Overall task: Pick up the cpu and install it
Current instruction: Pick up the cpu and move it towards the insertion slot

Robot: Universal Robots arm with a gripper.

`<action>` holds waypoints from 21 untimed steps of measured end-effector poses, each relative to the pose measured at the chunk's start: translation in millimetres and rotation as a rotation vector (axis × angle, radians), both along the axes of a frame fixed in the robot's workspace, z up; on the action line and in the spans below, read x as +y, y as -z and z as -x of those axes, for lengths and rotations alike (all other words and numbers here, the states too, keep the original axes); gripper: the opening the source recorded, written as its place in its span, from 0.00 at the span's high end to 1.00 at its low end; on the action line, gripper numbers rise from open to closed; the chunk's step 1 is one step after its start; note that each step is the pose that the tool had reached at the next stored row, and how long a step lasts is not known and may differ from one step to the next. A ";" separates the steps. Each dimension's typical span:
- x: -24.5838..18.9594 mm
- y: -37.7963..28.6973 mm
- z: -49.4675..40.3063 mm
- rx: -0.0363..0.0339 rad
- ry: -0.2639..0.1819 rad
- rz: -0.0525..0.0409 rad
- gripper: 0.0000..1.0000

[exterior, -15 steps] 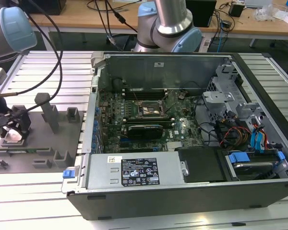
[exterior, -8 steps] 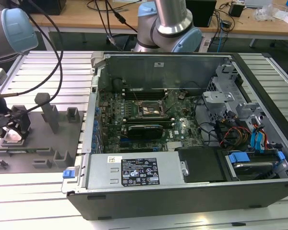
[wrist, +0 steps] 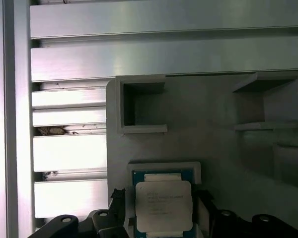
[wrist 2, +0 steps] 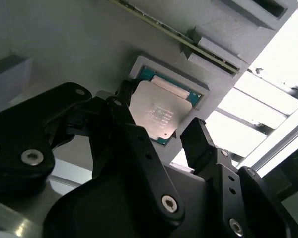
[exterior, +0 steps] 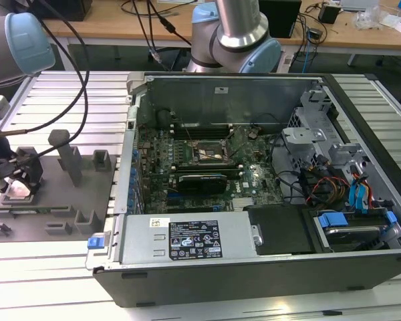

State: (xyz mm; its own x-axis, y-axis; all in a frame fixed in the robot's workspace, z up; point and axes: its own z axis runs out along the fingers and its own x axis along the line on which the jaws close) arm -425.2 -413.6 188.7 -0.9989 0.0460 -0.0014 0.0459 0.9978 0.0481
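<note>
The exterior view looks down from high and well back across the open computer case (exterior: 254, 200) beside the grey fixture plate (exterior: 53, 190), while both wrist views hang close over that plate, sharing the cpu (wrist 2: 156, 111) (wrist: 163, 206) in its pocket.

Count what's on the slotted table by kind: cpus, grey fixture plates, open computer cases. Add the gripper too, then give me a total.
cpu: 1
grey fixture plate: 1
open computer case: 1
gripper: 1
Total: 4
</note>
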 end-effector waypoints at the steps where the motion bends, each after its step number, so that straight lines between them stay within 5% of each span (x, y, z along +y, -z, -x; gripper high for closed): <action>1: 0.0 0.0 0.0 0.0001 0.000 0.0001 0.34; 21: -1.0 0.2 -1.1 0.0002 0.000 0.0001 0.35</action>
